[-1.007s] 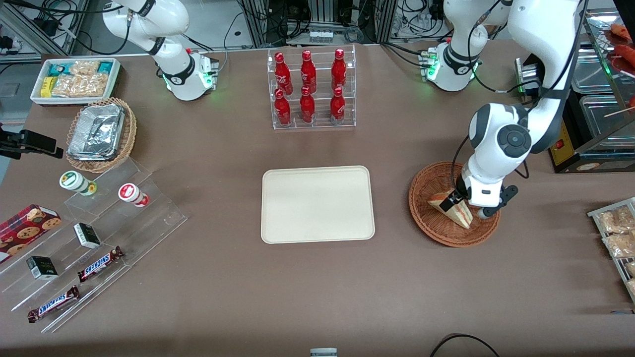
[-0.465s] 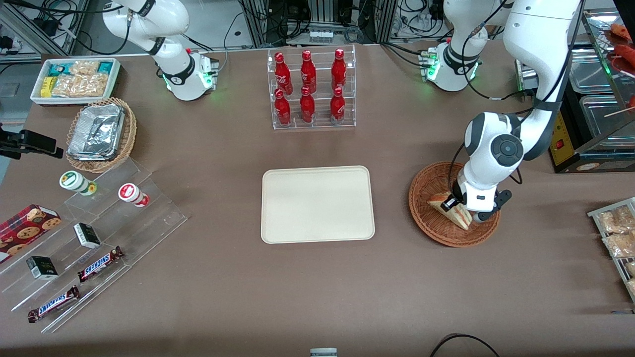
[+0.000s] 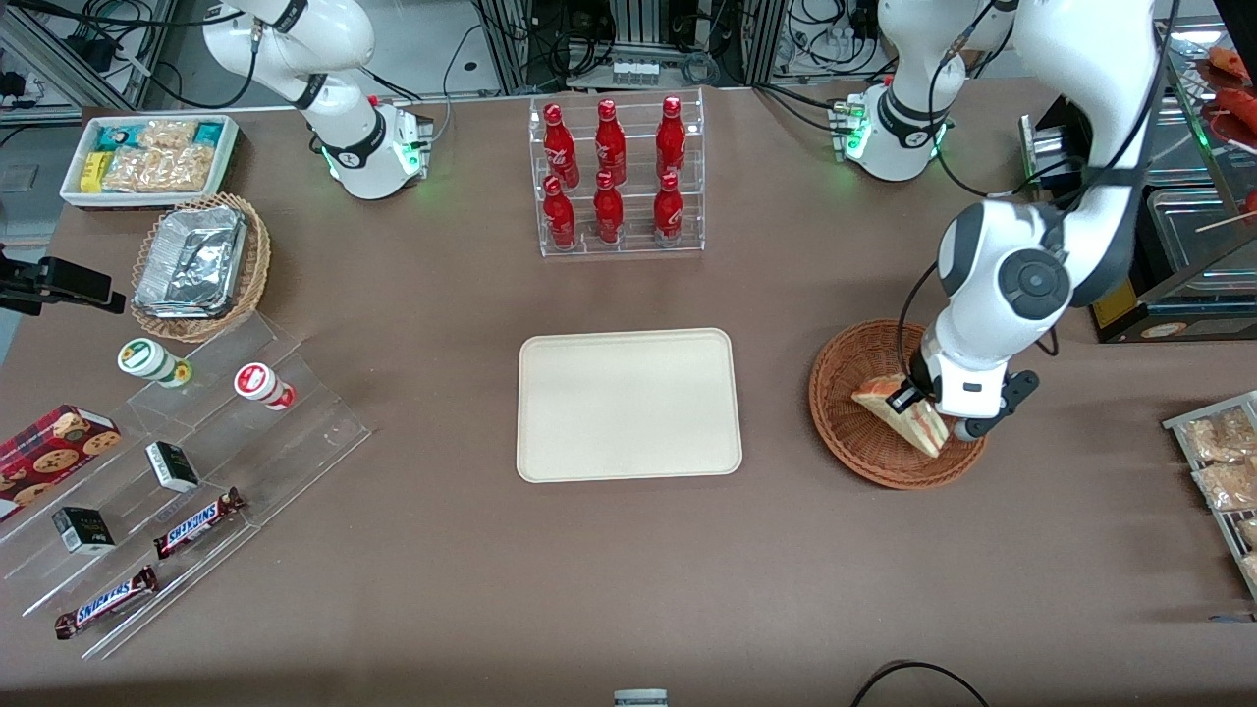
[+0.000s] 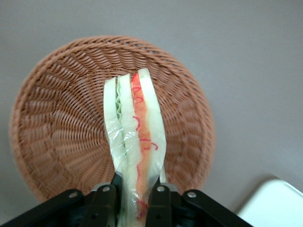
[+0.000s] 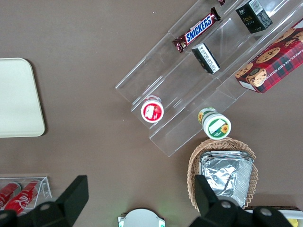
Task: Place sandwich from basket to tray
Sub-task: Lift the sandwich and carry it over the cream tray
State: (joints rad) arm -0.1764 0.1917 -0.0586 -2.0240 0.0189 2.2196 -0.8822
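Note:
The sandwich [image 3: 899, 409] is a wrapped white-bread wedge with red, pink and green layers; in the wrist view the sandwich [image 4: 135, 137] hangs over the basket [image 4: 61, 137]. My left gripper [image 3: 918, 405] is shut on its wide end, a black finger [image 4: 105, 204] pressing each face. The reddish-brown wicker basket [image 3: 849, 432] lies beneath it at the working arm's end of the table. The cream tray [image 3: 628, 405] sits mid-table with nothing on it, and a corner of the tray [image 4: 279, 205] shows in the wrist view.
A clear rack of red bottles [image 3: 614, 177] stands farther from the front camera than the tray. Snack packets on a wire rack [image 3: 1223, 462] lie at the working arm's table end. Toward the parked arm's end are acrylic steps with snack bars [image 3: 191, 520] and a foil-filled basket [image 3: 196, 265].
The gripper, shut on the sandwich, dipped lower in the basket half a second ago, then rose and shifted slightly toward the working arm's end. The sandwich tilted with it.

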